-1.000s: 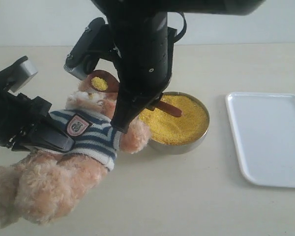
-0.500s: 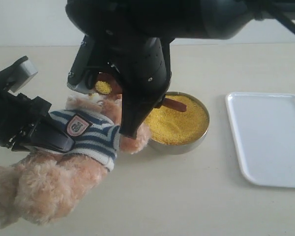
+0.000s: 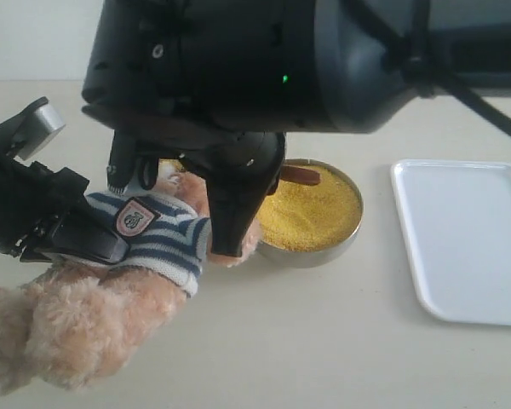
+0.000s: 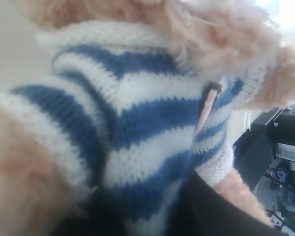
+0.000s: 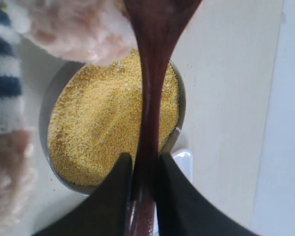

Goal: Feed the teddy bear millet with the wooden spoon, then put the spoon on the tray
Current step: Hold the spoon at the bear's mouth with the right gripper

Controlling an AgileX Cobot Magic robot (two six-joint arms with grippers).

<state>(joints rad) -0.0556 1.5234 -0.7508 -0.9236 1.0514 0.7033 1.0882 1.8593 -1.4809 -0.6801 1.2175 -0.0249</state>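
The bowl [image 3: 311, 254] is full of yellow millet [image 3: 311, 213]. The spoon [image 5: 155, 88] crosses above it, pinched by the handle in the right gripper [image 5: 143, 162] (scoop end by the bear's fur). The left gripper [image 3: 102, 245] clasps the bear [image 3: 153, 234] at its striped shirt. The tray [image 3: 468, 247] lies apart, right of the bowl.

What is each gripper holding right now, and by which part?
The right gripper pinches the wooden spoon by its slim handle. The left gripper clamps the teddy bear at its striped-shirt torso.
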